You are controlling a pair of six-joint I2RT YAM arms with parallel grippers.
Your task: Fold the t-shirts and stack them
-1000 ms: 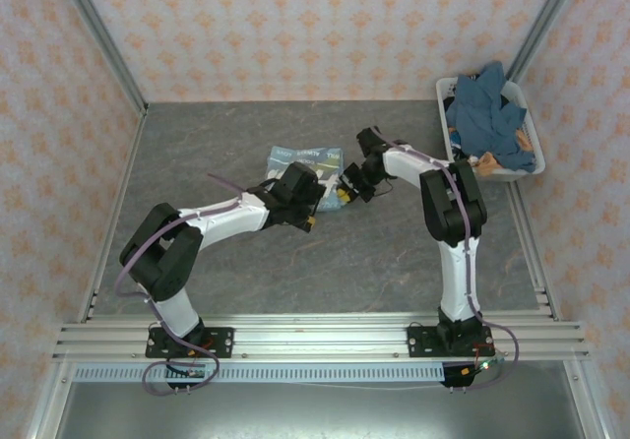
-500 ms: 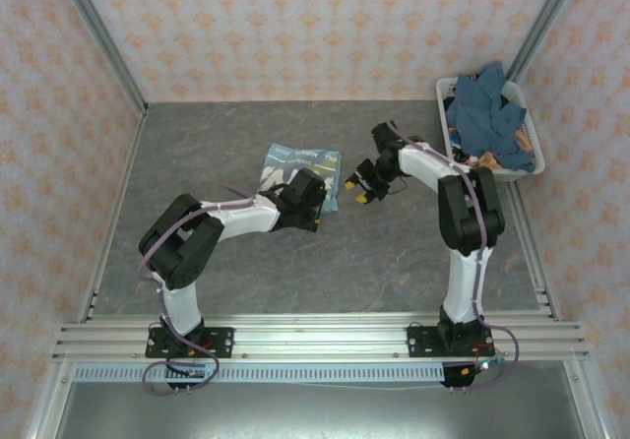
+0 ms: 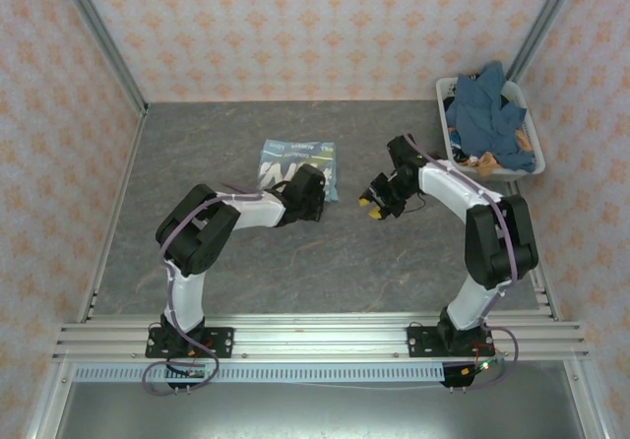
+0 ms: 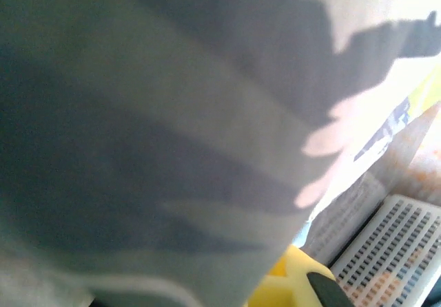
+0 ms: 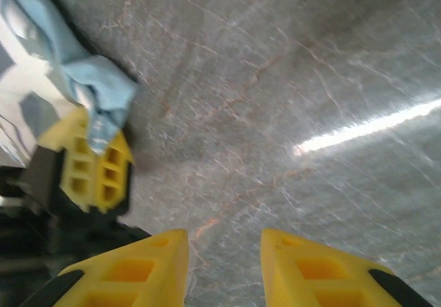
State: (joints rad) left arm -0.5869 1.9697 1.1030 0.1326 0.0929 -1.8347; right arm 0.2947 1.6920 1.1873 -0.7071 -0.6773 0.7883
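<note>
left claw (image 3: 317, 191) is seen clamped shut on the basket-side corner of the folded light-blue t-shirt (image 3: 293, 163), which is laid well clear of the white basket (image 3: 504, 175), while the right claw (image 3: 371, 207), parted and empty, is parked between shirt and basket

Folded light-blue t-shirt (image 3: 293, 161) w/ white print is lying flat approx. mid-table (image 3: 197, 154), a bit toward the far edge. Left gripper (image 3: 315, 191) is touching its near-right corner. Right gripper (image 3: 373, 208) is hovering just right of that, apart from the cloth. White basket (image 3: 442, 99) w/ darker blue shirts (image 3: 484, 114) is sitting at the far-right corner.
</note>
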